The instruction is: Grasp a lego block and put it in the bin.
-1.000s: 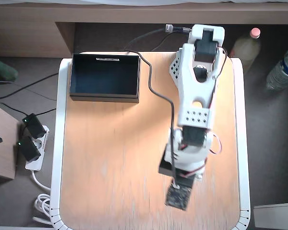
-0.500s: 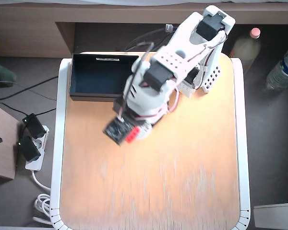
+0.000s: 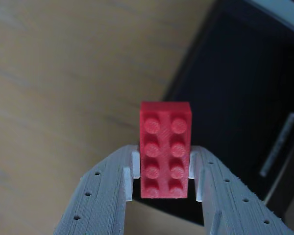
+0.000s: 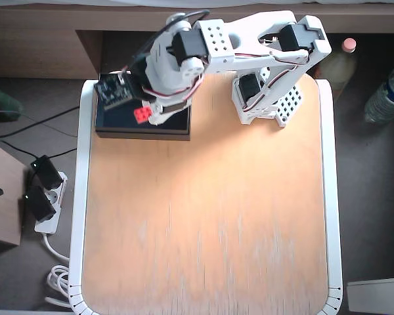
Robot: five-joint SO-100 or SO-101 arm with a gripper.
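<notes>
In the wrist view my gripper (image 3: pixel 164 171) is shut on the red lego block (image 3: pixel 165 147), studs facing the camera, gripped by its long sides. The block hangs in the air at the near left edge of the black bin (image 3: pixel 235 98), which fills the right side of that view. In the overhead view the lego block (image 4: pixel 143 114) shows as a small red patch between the white fingers, over the black bin (image 4: pixel 118 121) at the table's back left corner. My gripper (image 4: pixel 146 113) covers much of the bin's middle.
The arm's white base (image 4: pixel 266 98) stands at the back right of the wooden table (image 4: pixel 203 216). A white rim (image 4: pixel 84 197) runs round the table. Bottles (image 4: pixel 387 95) stand off the table at right; a power strip (image 4: pixel 43 197) lies on the floor at left.
</notes>
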